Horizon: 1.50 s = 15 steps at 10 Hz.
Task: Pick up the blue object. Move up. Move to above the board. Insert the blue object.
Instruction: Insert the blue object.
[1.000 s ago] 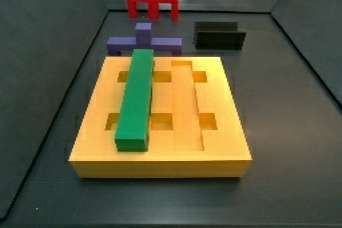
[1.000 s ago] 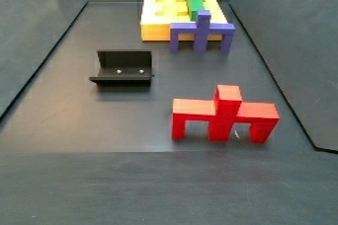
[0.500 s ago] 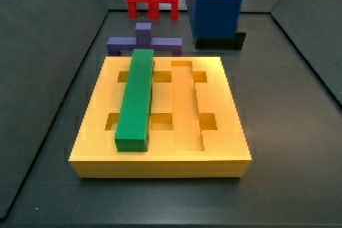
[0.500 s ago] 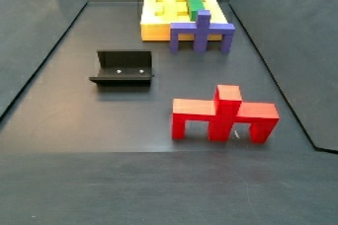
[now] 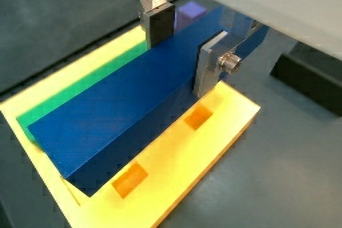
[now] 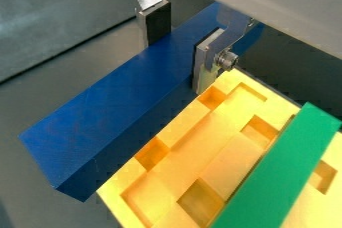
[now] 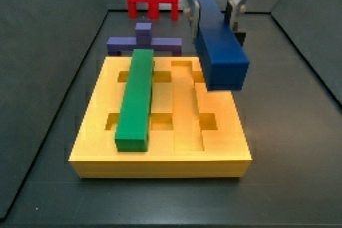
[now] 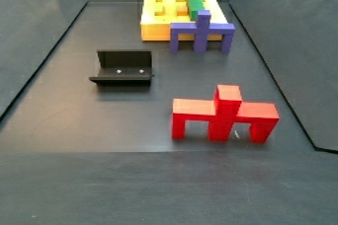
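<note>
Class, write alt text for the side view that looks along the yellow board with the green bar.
The gripper holds the blue object in the air above the board, over its right side. A green bar lies along the board's left side; purple and red blocks stand behind.

The gripper (image 7: pixel 219 4) is holding the long deep-blue rectangular bar (image 7: pixel 219 44) above the thick yellow slotted board (image 7: pixel 227 137) (clear of it), the green bar (image 7: pixel 135 97) lying in a slot beside.
</note>
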Motion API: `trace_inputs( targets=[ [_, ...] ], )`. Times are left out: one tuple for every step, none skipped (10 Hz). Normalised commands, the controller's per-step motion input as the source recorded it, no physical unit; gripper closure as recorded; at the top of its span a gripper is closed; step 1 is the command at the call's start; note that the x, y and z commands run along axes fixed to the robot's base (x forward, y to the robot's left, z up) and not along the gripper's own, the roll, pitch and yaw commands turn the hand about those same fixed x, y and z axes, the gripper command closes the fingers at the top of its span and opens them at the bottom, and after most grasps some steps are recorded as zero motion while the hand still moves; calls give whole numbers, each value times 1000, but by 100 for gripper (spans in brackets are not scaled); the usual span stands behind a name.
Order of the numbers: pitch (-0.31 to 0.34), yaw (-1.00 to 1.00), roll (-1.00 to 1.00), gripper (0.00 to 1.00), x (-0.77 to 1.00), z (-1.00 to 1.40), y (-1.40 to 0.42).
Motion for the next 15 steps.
trace_inputs(
  targets=[
    [-87,117,201,100,71,-591,-277],
    [-84,60,197,100,23,-589,-311],
    [-60,6,190,100,-14,-491,-240],
    [-31,0,11,100,-69,-360,0],
    [-53,0,13,100,-174,-331,31],
    [-63,0,4,100,-180,-277,0],
    [-76,0,-31,100,-180,-237,0],
    [-66,-29,-73,100,-286,-86,0],
    [-51,-109,-50,100,-291,-69,0],
    [-50,-111,-24,100,-234,-106,0],
    [-51,0,0,100,-71,-203,0],
    [-33,0,0,100,0,-271,0],
    [-83,0,-26,100,0,-329,0],
    [-100,0,-69,100,0,-351,0],
    [-101,0,-80,100,0,-343,-11]
  ],
)
